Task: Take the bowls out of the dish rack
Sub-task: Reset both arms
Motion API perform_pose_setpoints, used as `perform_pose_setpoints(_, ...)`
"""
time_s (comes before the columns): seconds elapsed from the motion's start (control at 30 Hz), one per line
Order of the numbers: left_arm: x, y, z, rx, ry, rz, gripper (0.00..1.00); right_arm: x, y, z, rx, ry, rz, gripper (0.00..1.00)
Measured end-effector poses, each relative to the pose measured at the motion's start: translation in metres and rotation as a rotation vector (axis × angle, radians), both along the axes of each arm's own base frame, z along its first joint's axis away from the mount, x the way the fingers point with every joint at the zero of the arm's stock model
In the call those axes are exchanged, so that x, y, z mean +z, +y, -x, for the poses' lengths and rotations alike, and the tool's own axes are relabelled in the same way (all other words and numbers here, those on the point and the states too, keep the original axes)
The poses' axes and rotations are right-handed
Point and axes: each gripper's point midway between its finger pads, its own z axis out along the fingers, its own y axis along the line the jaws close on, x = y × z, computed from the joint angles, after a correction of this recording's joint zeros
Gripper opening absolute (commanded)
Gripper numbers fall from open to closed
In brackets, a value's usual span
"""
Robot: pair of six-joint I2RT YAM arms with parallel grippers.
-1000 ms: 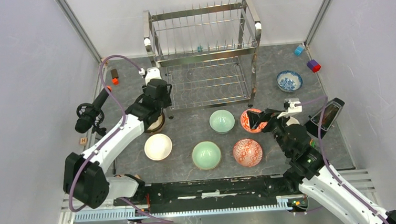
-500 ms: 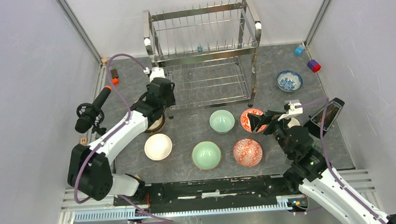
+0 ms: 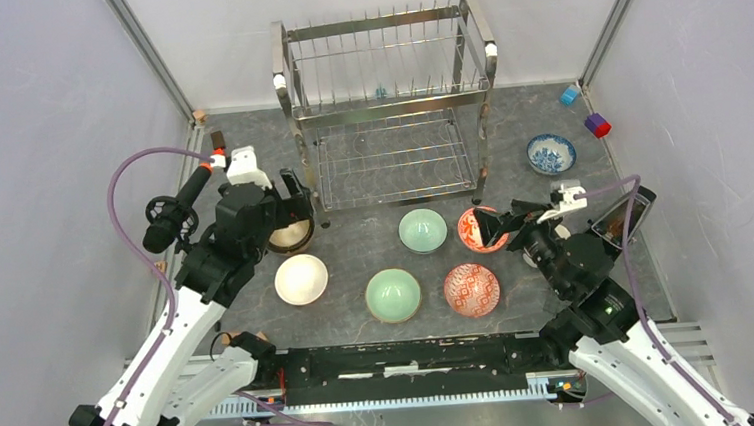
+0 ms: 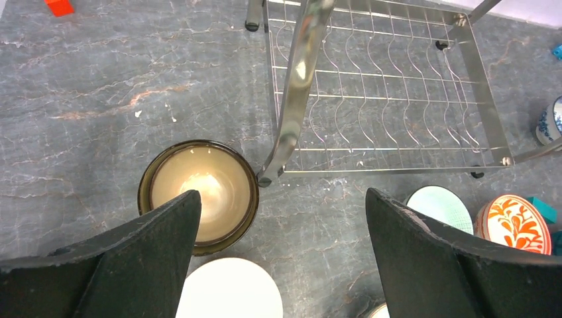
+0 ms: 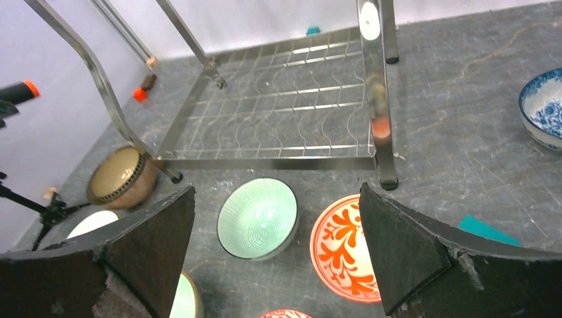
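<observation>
The dish rack (image 3: pixel 385 102) stands at the back with both tiers bare; its lower tier (image 4: pixel 384 99) shows no bowls. The bowls sit on the table: dark brown (image 3: pixel 292 238), white (image 3: pixel 300 278), two pale green (image 3: pixel 422 231) (image 3: pixel 393 294), two red-orange (image 3: pixel 472 290) (image 3: pixel 465 229), and blue-and-white (image 3: pixel 550 154). My left gripper (image 4: pixel 281 195) hangs open above the table, the brown bowl (image 4: pixel 199 189) under its left finger, untouched. My right gripper (image 5: pixel 276 191) is open over a green bowl (image 5: pixel 257 217) and a red-orange bowl (image 5: pixel 344 245), holding nothing.
A black microphone on a small stand (image 3: pixel 175 215) stands at the table's left edge. Small toy blocks lie at the back right (image 3: pixel 569 94) (image 3: pixel 597 124), at the back left (image 3: pixel 218 144) and behind the rack (image 3: pixel 381 92). A teal block (image 5: pixel 487 230) lies near the right gripper.
My left gripper has opened wider and drawn back to the left and toward the near edge. The right arm has barely shifted.
</observation>
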Motion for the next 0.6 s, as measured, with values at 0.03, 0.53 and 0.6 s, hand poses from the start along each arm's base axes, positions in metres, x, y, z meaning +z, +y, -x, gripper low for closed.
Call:
perform_pose_setpoints(0.03,0.001,0.001,0.002,0.000,-0.003,0.001,1.00,0.003,0.000,0.001,-0.001,-0.016,-0.017,0.98)
perform_pose_setpoints(0.53,-0.034,-0.010,0.023,-0.087,0.082,0.028,1.00,-0.028,0.008,-0.009,-0.002,0.073,0.017,0.98)
perform_pose_setpoints(0.6,-0.033,-0.013,0.024,-0.098,0.079,0.042,1.00,-0.031,0.011,-0.009,0.011,0.086,0.016,0.98)
